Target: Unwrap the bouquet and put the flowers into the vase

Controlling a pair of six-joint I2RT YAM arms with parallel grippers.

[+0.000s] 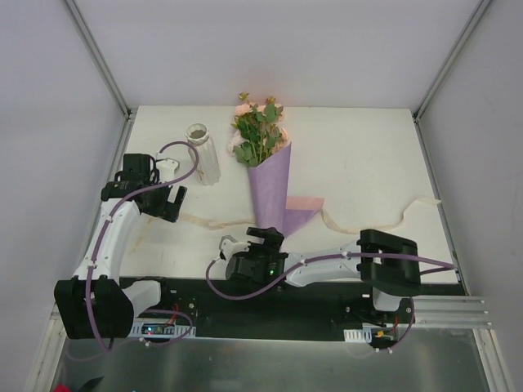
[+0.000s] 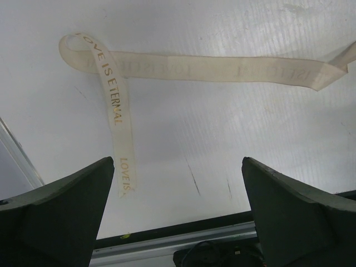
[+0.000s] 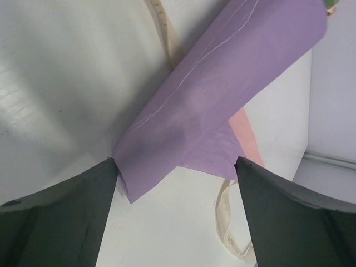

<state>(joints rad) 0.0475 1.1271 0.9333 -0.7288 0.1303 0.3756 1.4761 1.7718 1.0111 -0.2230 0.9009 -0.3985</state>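
The bouquet lies mid-table in the top view, a purple paper cone (image 1: 274, 184) with peach-pink flowers (image 1: 257, 131) and green leaves at its far end. A pink inner flap (image 1: 304, 204) shows at the cone's right. Cream ribbon (image 1: 384, 220) trails loose over the table. The white ribbed vase (image 1: 206, 157) stands left of the bouquet. My right gripper (image 1: 249, 239) is open at the cone's near tip; in its wrist view the purple paper (image 3: 222, 94) reaches down between the fingers of the gripper (image 3: 175, 164). My left gripper (image 1: 166, 202) hangs open and holds nothing, near the vase.
In the left wrist view a ribbon length printed "LOVE IS ETERNAL" (image 2: 114, 100) lies on the white table ahead of the open gripper (image 2: 177, 164). Another ribbon loop (image 3: 225, 219) lies beside the right fingers. A black strip and metal rail (image 2: 183, 240) mark the table's near edge.
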